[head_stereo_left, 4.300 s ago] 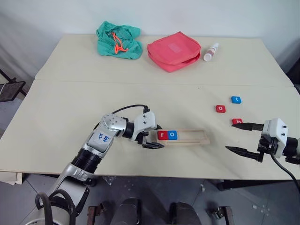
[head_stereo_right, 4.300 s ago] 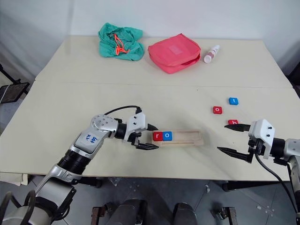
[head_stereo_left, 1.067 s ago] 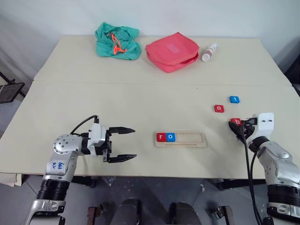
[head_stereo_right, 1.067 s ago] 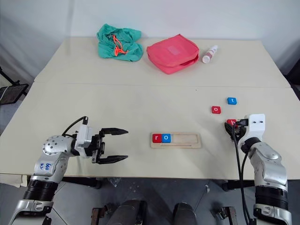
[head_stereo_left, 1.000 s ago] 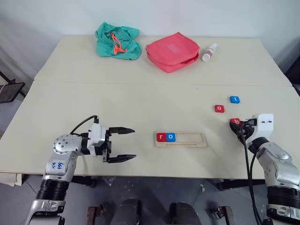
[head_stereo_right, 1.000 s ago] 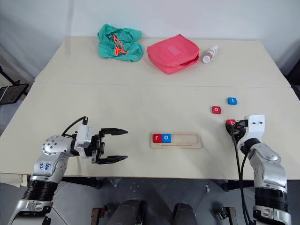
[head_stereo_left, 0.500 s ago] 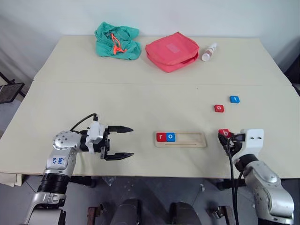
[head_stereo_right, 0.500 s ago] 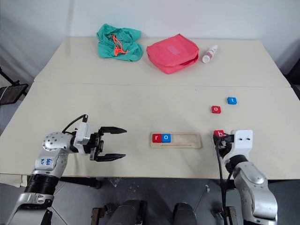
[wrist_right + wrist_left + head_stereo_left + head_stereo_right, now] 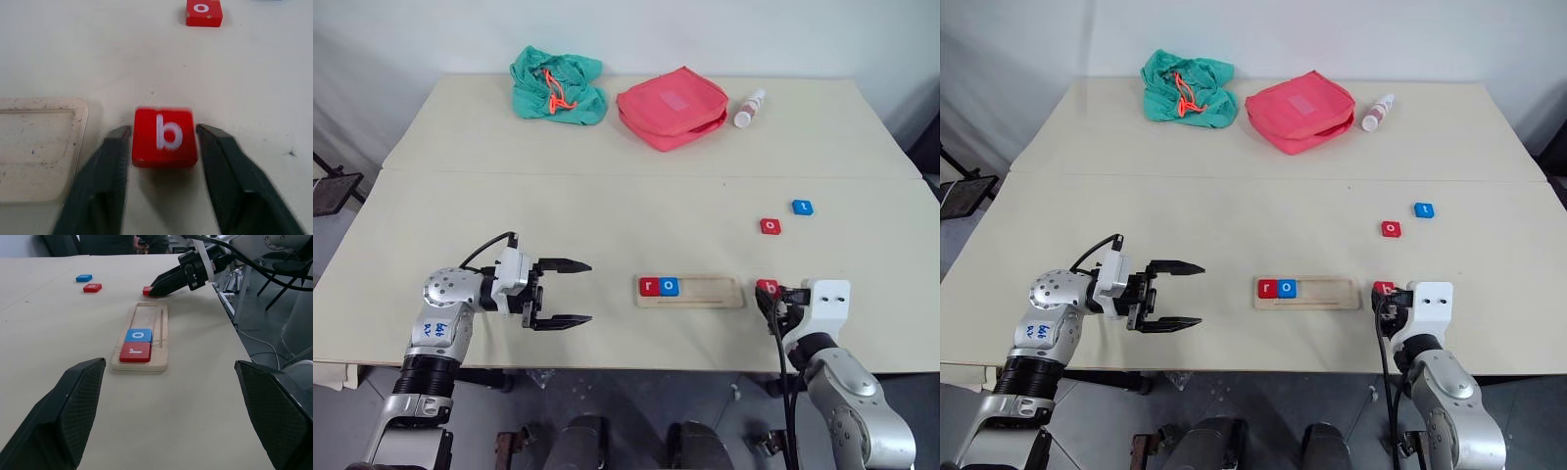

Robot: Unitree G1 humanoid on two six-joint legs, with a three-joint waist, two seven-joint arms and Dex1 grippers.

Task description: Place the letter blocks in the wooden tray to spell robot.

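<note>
Far edge of the pale table (image 9: 607, 211) carries a crumpled green cloth bag (image 9: 558, 85), a flat red zip pouch (image 9: 674, 106) and a small white bottle (image 9: 748, 108), all well apart from the work; a red "o" tile (image 9: 771, 226) and blue "t" tile (image 9: 803, 207) lie loose on bare tabletop beyond the right gripper (image 9: 164, 147). The long pale wooden tray (image 9: 691, 291) lies near the front edge with red "r" tile (image 9: 649, 286) and blue "o" tile (image 9: 670, 286) touching at its left end, the rest of the slot bare. Red "b" tile (image 9: 165, 136) is just beside the tray's right end, between the right gripper's fingers, which hold it from both sides; left gripper (image 9: 570, 292) spread wide, holding nothing, over bare table left of the tray.
</note>
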